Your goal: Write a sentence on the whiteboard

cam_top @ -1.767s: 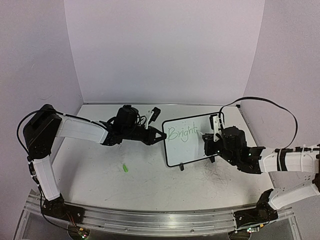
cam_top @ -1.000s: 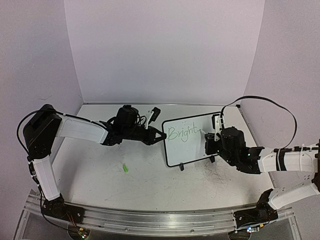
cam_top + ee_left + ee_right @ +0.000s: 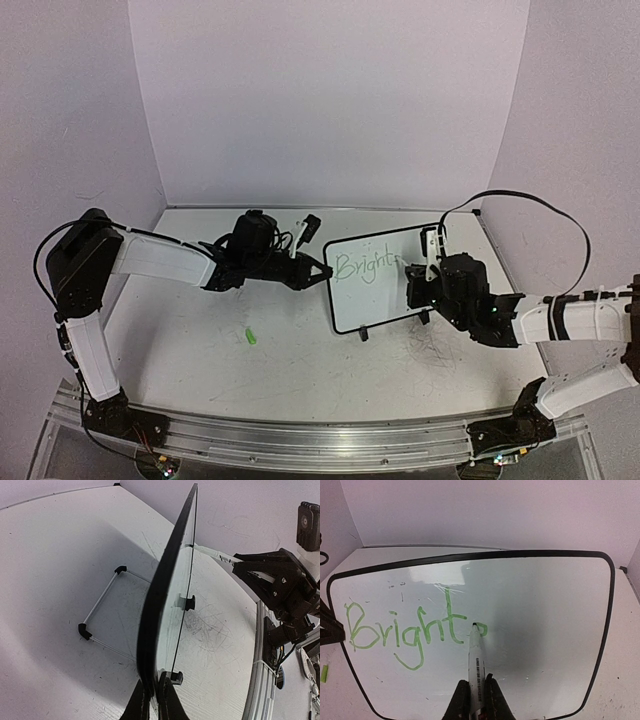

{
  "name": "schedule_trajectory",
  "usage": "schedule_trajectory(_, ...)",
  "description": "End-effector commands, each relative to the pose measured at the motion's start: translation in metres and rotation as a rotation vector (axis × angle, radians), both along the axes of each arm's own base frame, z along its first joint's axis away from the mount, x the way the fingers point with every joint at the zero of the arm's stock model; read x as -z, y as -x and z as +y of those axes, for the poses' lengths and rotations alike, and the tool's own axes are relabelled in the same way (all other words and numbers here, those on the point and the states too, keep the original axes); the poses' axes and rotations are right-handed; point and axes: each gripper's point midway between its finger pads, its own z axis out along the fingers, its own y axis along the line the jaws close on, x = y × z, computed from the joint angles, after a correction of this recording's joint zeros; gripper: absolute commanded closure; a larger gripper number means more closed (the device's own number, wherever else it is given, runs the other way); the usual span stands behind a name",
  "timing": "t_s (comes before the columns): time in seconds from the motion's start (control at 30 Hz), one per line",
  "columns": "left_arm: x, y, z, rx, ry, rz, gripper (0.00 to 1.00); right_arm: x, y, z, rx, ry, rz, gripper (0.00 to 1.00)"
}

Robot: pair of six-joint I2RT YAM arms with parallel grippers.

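The whiteboard (image 3: 378,296) stands tilted on the table, black-framed, and fills the right wrist view (image 3: 550,610). My left gripper (image 3: 322,272) is shut on its left edge; in the left wrist view the black fingers (image 3: 154,685) pinch the frame (image 3: 165,595) seen edge-on. The sentence (image 3: 405,630) reads "Bright" in green, with a small curved stroke begun after the "t". My right gripper (image 3: 476,682) is shut on a white marker (image 3: 476,655) whose tip touches the board at that stroke. In the top view the right gripper (image 3: 415,285) is at the board's right side.
A small green cap (image 3: 250,336) lies on the scuffed white table, left of the board and in front of it. The board's wire stand (image 3: 100,610) rests on the table behind it. Purple walls close in the back and both sides.
The right gripper has shifted the marker slightly to the left, just past the "t", leaving a short new green stroke. The left arm and the board have stayed still.
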Motion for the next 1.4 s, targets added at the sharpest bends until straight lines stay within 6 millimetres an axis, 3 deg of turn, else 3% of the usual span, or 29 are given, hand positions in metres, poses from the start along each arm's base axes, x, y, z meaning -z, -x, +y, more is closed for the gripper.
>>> schedule_trajectory(0.0,-0.023,-0.002,-0.002,0.005,0.001,-0.069,1.0,0.004,0.003,0.002,-0.018,-0.017,0.031,1.0)
schedule_trajectory(0.93,-0.023,-0.001,-0.003,0.009,0.001,-0.068,1.0,0.022,0.011,-0.009,0.02,-0.014,0.104,1.0)
schedule_trajectory(1.37,-0.022,0.0,-0.003,0.01,-0.001,-0.066,1.0,0.013,0.006,-0.017,0.079,-0.009,0.079,1.0)
